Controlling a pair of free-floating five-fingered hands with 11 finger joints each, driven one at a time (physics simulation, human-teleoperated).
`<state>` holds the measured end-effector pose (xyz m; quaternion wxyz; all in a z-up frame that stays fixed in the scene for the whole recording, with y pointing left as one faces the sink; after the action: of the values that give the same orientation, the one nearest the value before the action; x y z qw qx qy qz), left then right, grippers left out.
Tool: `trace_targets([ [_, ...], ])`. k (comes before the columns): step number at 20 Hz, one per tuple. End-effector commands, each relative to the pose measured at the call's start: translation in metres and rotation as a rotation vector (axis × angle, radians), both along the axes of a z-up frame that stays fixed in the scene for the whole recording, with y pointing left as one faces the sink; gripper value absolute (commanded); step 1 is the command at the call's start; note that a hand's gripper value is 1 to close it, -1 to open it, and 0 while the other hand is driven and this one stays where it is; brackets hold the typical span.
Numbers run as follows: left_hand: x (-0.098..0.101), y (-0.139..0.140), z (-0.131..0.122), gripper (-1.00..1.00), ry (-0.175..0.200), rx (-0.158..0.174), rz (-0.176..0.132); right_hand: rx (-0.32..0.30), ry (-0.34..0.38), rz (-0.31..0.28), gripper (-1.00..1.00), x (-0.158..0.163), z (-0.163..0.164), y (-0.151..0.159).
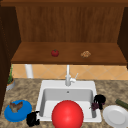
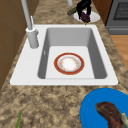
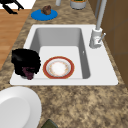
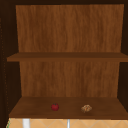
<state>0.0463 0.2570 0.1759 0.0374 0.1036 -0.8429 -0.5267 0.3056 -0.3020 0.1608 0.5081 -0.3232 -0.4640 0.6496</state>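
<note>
Lower centre of the front view: a red ball [image 1: 67,115] in front of the sink [image 1: 45,86]. At lower left the left hand [image 1: 32,119] hovers with fingers curled, holding nothing, beside a blue plate [image 1: 21,113]. At right the right hand [image 1: 99,100] is closed on a dark purple item [image 1: 95,106] over the sink's rim, near a white plate [image 1: 115,116]. Beyond stands the faucet [image 1: 68,77]; above, a shelf [image 1: 37,56] carries a tomato [image 1: 55,53].
</note>
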Motion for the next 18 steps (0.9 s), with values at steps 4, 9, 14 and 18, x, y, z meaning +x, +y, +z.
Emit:
trace_targets([
  [4, 0.0, 0.0, 0.0, 0.0, 0.0, 0.0, 0.0, 0.008, 0.031, -0.022, 1.0, 0.023, -0.039, 0.048],
  [9, 0.0, 0.0, 0.0, 0.0, 0.0, 0.0, 0.0, 0.001, 0.006, -0.062, 1.0, 0.046, -0.06, 0.073],
  [14, 0.0, 0.0, 0.0, 0.0, 0.0, 0.0, 0.0, 0.001, -0.008, -0.069, 1.0, 0.055, -0.067, 0.093],
  [18, 0.0, 0.0, 0.0, 0.0, 0.0, 0.0, 0.0, -0.002, 0.01, -0.079, 1.0, 0.069, -0.082, 0.106],
])
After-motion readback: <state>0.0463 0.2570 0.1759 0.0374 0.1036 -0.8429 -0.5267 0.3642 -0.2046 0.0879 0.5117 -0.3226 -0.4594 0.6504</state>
